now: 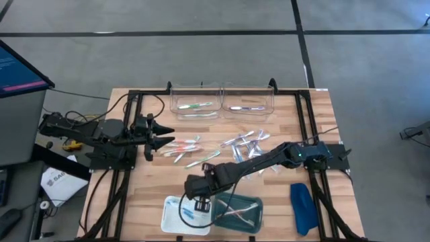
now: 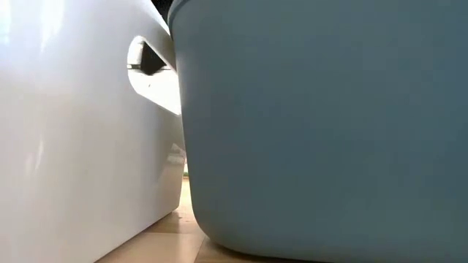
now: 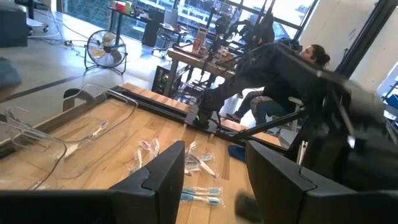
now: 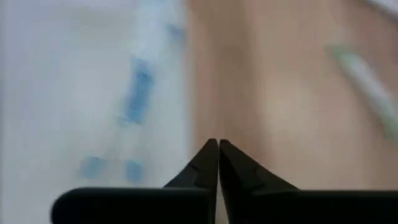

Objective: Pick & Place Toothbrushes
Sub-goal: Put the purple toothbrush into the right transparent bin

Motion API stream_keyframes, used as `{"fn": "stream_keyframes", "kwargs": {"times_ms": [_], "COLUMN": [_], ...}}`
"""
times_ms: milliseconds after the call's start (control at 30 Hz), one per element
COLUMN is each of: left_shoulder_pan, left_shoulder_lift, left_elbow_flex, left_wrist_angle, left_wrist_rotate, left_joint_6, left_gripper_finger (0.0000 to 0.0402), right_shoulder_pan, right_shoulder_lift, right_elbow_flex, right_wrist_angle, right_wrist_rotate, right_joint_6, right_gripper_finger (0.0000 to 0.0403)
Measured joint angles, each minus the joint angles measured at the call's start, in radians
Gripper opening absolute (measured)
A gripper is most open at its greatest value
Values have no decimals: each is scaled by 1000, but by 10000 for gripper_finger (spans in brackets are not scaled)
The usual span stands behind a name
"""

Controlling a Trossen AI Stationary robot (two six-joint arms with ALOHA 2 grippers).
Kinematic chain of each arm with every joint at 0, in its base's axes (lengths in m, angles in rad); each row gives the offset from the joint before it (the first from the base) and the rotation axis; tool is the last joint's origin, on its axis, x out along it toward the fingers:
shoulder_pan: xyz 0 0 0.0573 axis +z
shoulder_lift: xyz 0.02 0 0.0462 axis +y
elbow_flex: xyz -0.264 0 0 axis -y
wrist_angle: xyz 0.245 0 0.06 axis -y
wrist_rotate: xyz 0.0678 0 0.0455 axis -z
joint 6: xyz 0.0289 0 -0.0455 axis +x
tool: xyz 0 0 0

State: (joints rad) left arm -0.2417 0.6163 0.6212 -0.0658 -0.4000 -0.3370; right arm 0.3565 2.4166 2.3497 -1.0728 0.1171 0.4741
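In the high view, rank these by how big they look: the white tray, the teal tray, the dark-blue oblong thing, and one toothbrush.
1. teal tray and white tray: look alike, both partly covered by the right arm.
2. dark-blue oblong object.
3. a toothbrush in the clear bin.

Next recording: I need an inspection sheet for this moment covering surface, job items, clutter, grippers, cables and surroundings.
Surface: wooden table in a black frame.
Job's things: loose toothbrushes scattered mid-table; some in the two clear bins at the far edge; a blue one in the white tray, others in the teal tray at the near edge.
Clutter: dark-blue oblong object near the right corner.
Grippers: right gripper shut, empty, over the gap between the two trays; left gripper open, empty, waiting at the left side.
Cables: black cables loop at the far-left corner.
Surroundings: monitor off the table's left; a seated person, fan and desks in the room.
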Motion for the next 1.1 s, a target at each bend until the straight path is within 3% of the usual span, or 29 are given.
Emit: {"fn": "stream_keyframes", "kwargs": {"times_ms": [567, 1100], "left_shoulder_pan": [0, 0], "left_shoulder_lift": [35, 39], "left_elbow_flex": [1, 1], "left_wrist_angle": [28, 39], "left_wrist_rotate": [7, 6], "left_joint_6": [8, 11], "left_gripper_finger": [163, 163], "right_shoulder_pan": [121, 167], "right_shoulder_lift": [-213, -220], "right_elbow_flex": [2, 1], "right_wrist_angle": [-342, -438], "right_wrist_rotate": [516, 602], "right_joint_6": [135, 220], "right_gripper_finger": [2, 0]}}
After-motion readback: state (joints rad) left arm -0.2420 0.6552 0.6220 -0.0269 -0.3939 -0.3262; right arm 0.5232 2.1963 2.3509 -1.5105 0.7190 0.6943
